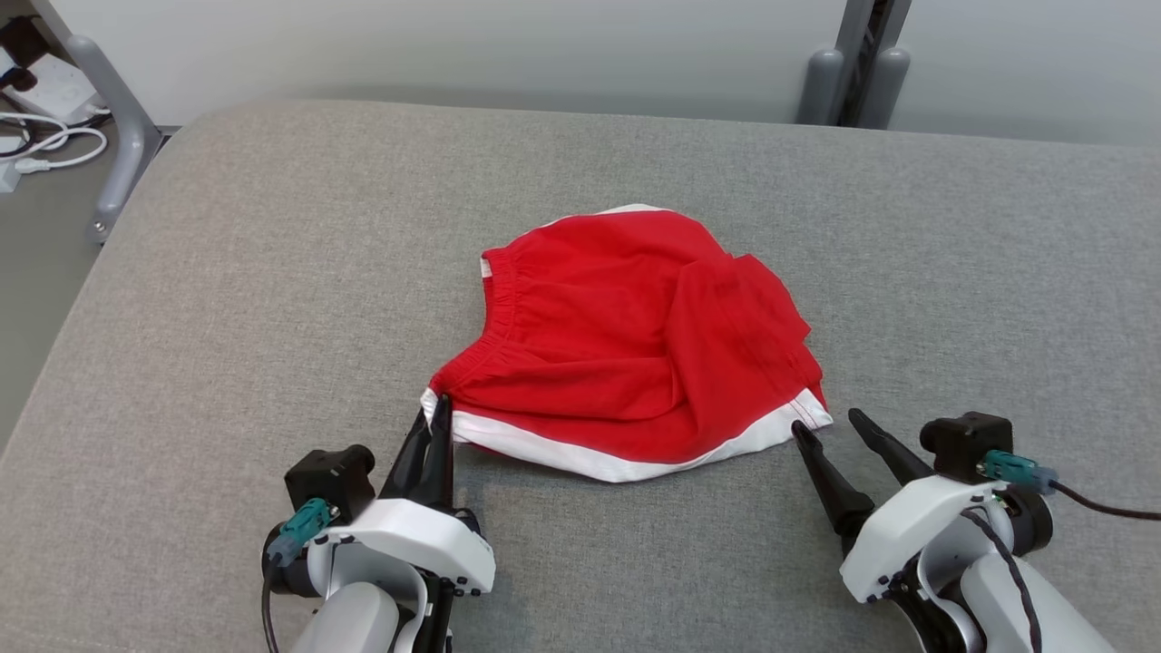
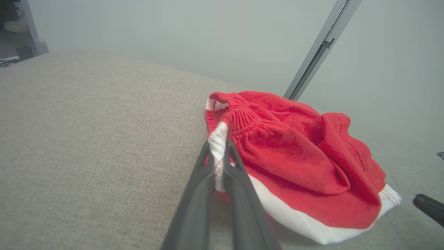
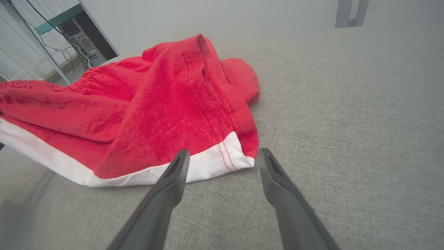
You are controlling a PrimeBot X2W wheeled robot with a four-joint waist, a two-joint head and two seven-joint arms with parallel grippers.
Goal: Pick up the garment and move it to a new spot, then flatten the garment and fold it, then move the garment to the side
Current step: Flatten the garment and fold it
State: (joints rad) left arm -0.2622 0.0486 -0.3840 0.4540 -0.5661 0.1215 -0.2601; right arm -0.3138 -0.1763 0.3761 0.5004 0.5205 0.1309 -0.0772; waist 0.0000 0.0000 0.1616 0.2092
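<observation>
Left gripper [image 1: 442,405]: jaws clamped on garment [image 1: 626,345] white-hemmed corner, toward bench [image 1: 227,272] front edge, ready for lift. Right gripper [image 1: 827,422]: jaws apart, flanking opposite hem corner, grip pending.

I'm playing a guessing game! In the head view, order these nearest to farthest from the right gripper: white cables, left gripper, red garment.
1. Red garment: white corner right at the right gripper.
2. Left gripper: across, at the garment's left corner.
3. White cables: far left, on the floor.

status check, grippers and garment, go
Left gripper shut on red garment, white corner. Right gripper open at opposite white corner. Garment crumpled on grey surface, no obstruction seen.
</observation>
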